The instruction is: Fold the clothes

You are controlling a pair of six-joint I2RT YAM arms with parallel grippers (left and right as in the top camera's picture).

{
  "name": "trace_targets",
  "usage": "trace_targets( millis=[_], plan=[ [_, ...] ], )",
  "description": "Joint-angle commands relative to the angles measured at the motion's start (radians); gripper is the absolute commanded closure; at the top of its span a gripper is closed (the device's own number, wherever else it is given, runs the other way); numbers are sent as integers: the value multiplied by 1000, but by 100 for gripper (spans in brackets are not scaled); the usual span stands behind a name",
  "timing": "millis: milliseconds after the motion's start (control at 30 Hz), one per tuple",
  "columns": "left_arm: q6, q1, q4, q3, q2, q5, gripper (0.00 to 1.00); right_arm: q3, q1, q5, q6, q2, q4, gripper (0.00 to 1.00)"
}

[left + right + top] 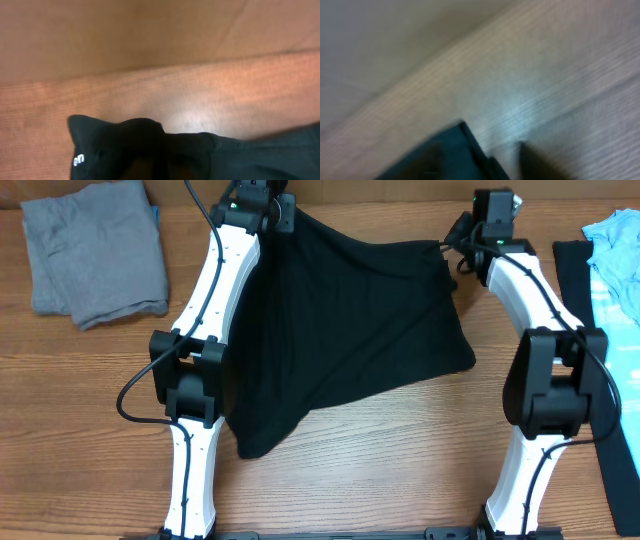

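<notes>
The black T-shirt (350,320) lies spread over the middle of the table, its far edge running between my two grippers. My left gripper (262,210) is at the shirt's far left corner and is slightly open. In the left wrist view the black fabric (150,150) covers the fingers, and small white lettering (78,160) shows on it. My right gripper (450,245) is at the shirt's far right corner. The blurred right wrist view shows its fingers (485,162) apart, with the shirt's hemmed corner (460,155) between them and bare table beside it.
A folded grey garment (95,250) lies at the far left. A light blue garment (615,260) and a dark one (620,450) lie along the right edge. Bare wooden table (380,460) shows in front of the shirt.
</notes>
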Motion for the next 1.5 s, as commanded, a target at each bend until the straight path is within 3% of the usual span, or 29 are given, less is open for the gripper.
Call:
trace_targets(
  millis=[0, 33, 333, 700, 800, 1033, 1333, 1467],
  plan=[
    [-10, 33, -3, -16, 59, -95, 29, 21, -10, 15, 9, 40, -50, 6],
    [-10, 45, -34, -16, 59, -127, 0, 24, -19, 13, 10, 32, -106, 0],
    [-29, 67, -225, 16, -23, -129, 0, 29, -49, -91, 9, -107, -414, 0],
    [-143, 46, -737, 15, -105, 51, 0, 24, -47, -172, -12, -224, -912, 0],
    [-154, 47, -832, 15, -105, 55, 0, -1, -44, -172, -29, -224, -966, 0],
    [-172, 46, -940, 9, -105, 63, 0, -130, -20, -175, -29, -223, -908, 0],
    [-172, 45, -961, -12, -105, 101, 0, -335, -24, -217, -16, -216, -720, 0],
    [-172, 45, -960, -12, -105, 101, 0, -374, -28, -216, -16, -216, -675, 7]
  ],
)
